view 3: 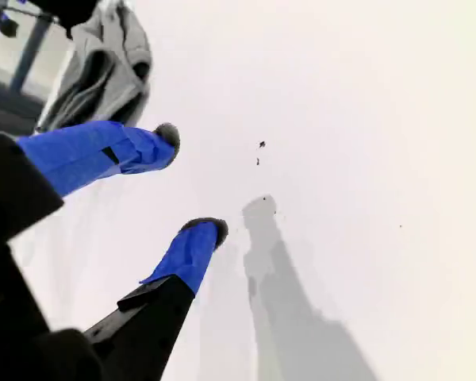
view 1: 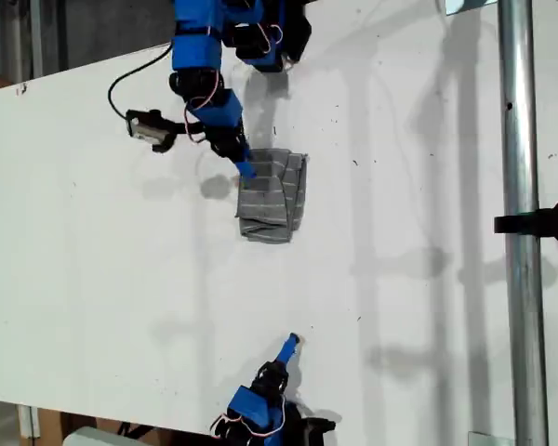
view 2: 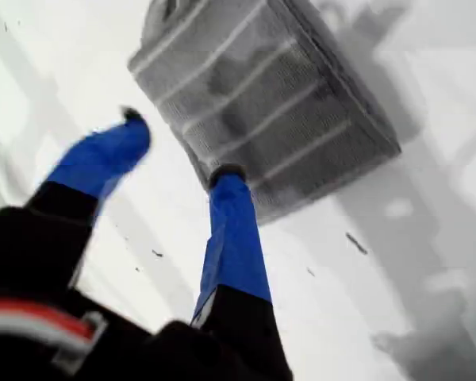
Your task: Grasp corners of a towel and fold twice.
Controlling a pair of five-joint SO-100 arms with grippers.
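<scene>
The gray striped towel (view 1: 273, 196) lies folded into a small, slightly rumpled rectangle on the white table (view 1: 93, 260), in the upper middle of the exterior view. My first gripper (view 1: 243, 165) reaches down from the exterior view's top. It is open, and one blue finger (view 2: 232, 230) hovers over the towel (view 2: 262, 103) at its edge near a corner, while the other finger (view 2: 103, 155) stands off the cloth. My second gripper (view 1: 293, 343) is open low over bare table near the exterior view's bottom edge, well apart from the towel (view 3: 103, 67); its fingers (view 3: 103, 155) hold nothing.
A vertical metal pole (view 1: 519, 223) with a black clamp (view 1: 539, 224) stands at the exterior view's right. A black cable (view 1: 135, 70) loops beside the first arm. Small dark specks (view 3: 260, 151) dot the table.
</scene>
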